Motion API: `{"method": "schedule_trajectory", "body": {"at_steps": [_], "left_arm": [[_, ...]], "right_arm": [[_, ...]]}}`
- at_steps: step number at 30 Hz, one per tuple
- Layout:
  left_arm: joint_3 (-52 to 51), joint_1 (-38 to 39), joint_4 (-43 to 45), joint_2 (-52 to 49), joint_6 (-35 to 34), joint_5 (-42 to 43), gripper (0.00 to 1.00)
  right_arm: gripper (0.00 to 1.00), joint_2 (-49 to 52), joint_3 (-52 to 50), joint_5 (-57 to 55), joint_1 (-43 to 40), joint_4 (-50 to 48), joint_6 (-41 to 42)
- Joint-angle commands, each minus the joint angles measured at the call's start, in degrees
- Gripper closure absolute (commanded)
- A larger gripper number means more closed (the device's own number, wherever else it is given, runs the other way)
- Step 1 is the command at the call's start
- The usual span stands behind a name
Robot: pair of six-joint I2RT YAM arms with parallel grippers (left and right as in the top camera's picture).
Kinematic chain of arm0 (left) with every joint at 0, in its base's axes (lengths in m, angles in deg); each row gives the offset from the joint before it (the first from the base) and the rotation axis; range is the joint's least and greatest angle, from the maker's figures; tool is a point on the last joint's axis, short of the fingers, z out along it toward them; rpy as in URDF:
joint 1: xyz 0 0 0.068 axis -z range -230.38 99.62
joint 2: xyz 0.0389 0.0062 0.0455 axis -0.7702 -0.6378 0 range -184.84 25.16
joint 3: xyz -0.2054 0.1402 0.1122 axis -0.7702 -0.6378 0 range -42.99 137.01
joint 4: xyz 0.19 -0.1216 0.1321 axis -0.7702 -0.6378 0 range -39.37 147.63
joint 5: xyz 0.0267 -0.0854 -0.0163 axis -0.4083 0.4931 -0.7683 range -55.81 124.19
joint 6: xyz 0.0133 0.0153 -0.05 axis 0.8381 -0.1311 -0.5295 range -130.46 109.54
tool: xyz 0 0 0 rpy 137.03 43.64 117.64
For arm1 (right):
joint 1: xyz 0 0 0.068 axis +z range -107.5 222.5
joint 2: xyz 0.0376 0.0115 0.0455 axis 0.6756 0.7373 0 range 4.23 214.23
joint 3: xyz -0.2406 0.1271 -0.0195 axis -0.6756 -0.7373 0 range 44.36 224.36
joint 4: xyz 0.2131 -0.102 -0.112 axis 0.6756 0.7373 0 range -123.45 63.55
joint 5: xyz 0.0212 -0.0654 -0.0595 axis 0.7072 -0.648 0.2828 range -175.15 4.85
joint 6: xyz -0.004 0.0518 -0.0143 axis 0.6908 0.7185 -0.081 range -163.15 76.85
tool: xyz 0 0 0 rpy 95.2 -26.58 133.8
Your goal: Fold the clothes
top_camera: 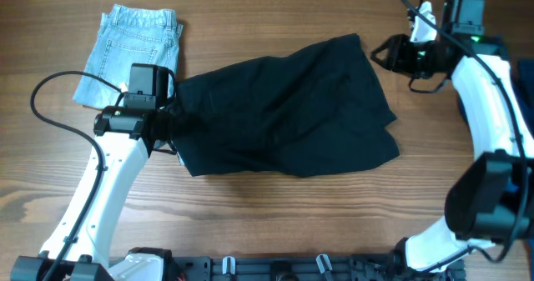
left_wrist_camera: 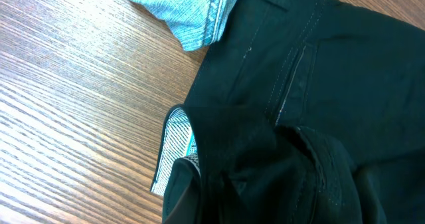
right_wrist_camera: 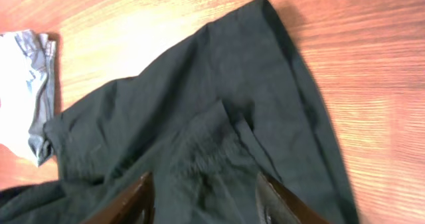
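The black shorts lie crumpled across the middle of the table. My left gripper is at their left edge. In the left wrist view the black fabric wraps over the jaws, shut on the cloth, and its patterned lining shows beside them. My right gripper hovers just right of the shorts' far right corner. Its fingers are partly open and empty above the black cloth. The pale-blue denim shorts lie folded at the far left and also show in both wrist views.
A sliver of blue cloth shows at the right edge of the table, behind my right arm. The denim shorts touch the black shorts' left end. Bare wooden tabletop runs along the front.
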Motion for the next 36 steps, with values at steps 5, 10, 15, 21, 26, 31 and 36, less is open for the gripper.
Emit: {"method": "schedule_trajectory", "body": {"at_steps": [5,10,15,21,26,31,36], "left_arm": [[0.3,-0.3,0.2,0.1,-0.5,0.6,0.96],[0.3,-0.3,0.2,0.1,-0.5,0.7,0.96],[0.3,-0.3,0.2,0.1,-0.5,0.7,0.96],[0.3,-0.3,0.2,0.1,-0.5,1.4,0.96],[0.3,-0.3,0.2,0.1,-0.5,1.6,0.96],[0.3,-0.3,0.4,0.1,-0.5,1.6,0.96],[0.3,-0.3,0.7,0.1,-0.5,1.6,0.95]], "right_arm": [[0.37,13.5,-1.3,-1.6,6.2,-1.4,-0.2],[0.38,16.9,-1.3,-4.7,7.3,-2.0,-1.1],[0.51,16.9,-1.4,-3.5,7.8,-1.3,-1.2],[0.89,16.9,-1.3,-2.9,9.3,-1.8,-2.7],[0.96,11.1,-0.7,-0.7,6.1,-0.5,-2.7],[0.96,3.0,-0.7,-0.6,4.6,-0.7,-2.7],[0.66,6.9,-3.1,-3.1,4.7,-2.7,-2.5]]}}
